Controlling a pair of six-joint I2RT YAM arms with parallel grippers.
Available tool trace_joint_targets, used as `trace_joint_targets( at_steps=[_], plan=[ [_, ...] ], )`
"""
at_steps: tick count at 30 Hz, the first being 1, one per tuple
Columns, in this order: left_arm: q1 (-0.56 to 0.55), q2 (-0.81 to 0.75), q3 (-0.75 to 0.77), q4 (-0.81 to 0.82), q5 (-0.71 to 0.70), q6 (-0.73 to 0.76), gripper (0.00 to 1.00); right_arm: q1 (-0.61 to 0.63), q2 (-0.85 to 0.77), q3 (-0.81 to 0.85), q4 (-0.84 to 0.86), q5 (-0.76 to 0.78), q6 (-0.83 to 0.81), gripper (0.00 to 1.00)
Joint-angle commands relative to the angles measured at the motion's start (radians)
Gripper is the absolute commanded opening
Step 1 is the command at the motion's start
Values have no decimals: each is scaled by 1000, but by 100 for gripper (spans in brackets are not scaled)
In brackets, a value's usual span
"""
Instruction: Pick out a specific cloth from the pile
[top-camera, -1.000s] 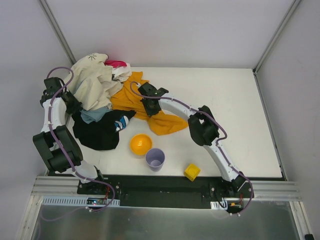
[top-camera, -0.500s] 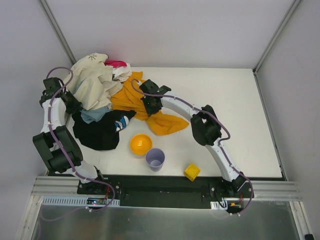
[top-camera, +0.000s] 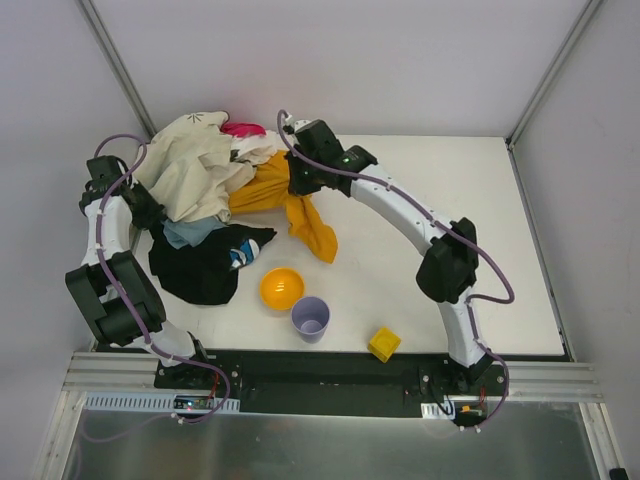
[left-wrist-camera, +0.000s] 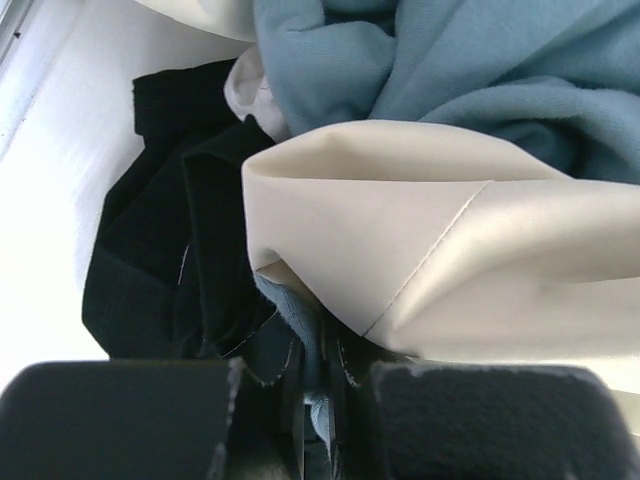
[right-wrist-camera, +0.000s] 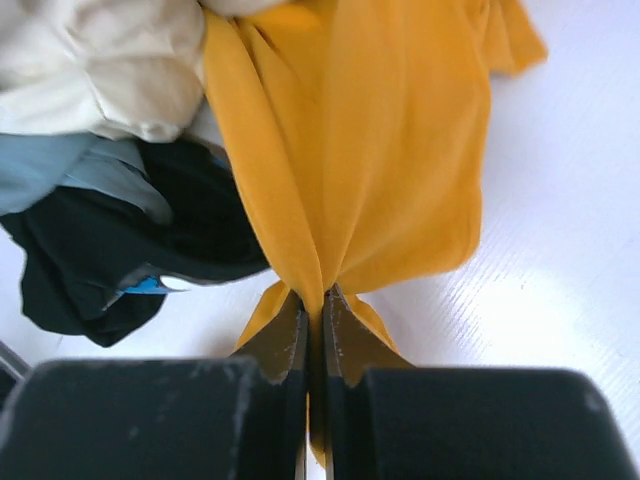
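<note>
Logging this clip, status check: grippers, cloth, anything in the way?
Right gripper shut on the cloth. Left gripper pinching blue-grey fabric in the pile. Cloth's far end tucked against the pile's cream garment.

The cloth (top-camera: 310, 225) is plain orange-yellow and soft. It is bunched into long folds and pinched in the right claw (top-camera: 298, 187). One end hangs down on the near side. The other end runs left into the pile (top-camera: 195, 180), a far-left heap of cream, blue-grey, black and pink clothes.

loc: robot lab test cell | evid: white table (top-camera: 480, 180), grey encl. walls (top-camera: 380, 60), alu mounting rail (top-camera: 540, 380)
</note>
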Motion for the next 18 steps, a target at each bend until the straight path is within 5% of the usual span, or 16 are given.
trace_joint_targets(
  at_steps=[1,18],
  plan=[
    [7,-38,-12,-16,26,0,0,-24,-162,4,32,22,-7,0],
    [16,-38,-14,-16,18,-7,0,-92,-358,18,60,28,-40,1]
  ],
)
